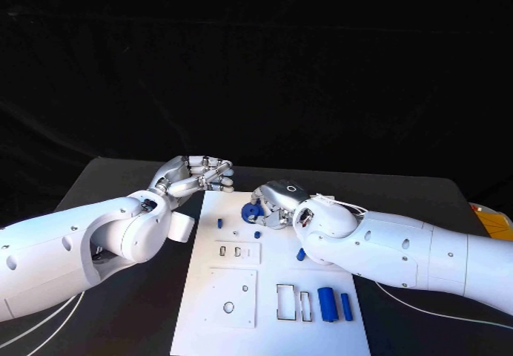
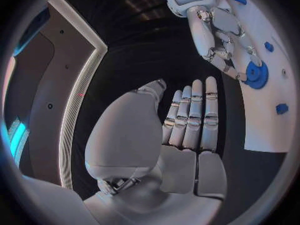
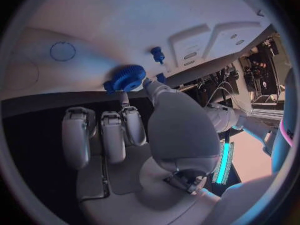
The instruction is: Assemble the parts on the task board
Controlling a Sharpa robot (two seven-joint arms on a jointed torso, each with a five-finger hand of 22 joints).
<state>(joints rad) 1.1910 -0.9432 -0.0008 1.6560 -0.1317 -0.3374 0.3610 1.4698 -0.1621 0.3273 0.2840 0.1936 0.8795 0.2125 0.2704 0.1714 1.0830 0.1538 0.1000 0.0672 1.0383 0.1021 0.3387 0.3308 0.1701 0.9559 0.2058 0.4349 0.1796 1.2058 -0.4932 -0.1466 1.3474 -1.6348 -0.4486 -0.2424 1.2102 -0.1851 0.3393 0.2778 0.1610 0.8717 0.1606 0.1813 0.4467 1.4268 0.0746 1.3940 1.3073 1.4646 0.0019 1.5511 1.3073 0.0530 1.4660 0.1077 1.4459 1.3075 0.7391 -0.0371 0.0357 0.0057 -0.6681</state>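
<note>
The task board [image 1: 230, 297] lies white in the middle of the black worktop [image 1: 107, 185], and we read it from left to right. At its far left corner we see the left hand [image 1: 198, 175] raised above the worktop, fingers straight and close together, holding nothing and touching nothing. Right of it, at the board's far edge, the right hand [image 1: 280, 200] reaches down with its fingers on a blue toothed gear [image 3: 128, 78]; the gear is held above the board, and we see fingertips [image 2: 240, 74] touching its rim. Small blue pegs [image 1: 220, 222] stand on the board near the gear. Nearer us, the board carries two raised white plates with slots and holes. At the near right, two blue cylinders [image 1: 327, 304] lie side by side next to two empty rectangular frames [image 1: 287, 301].
</note>
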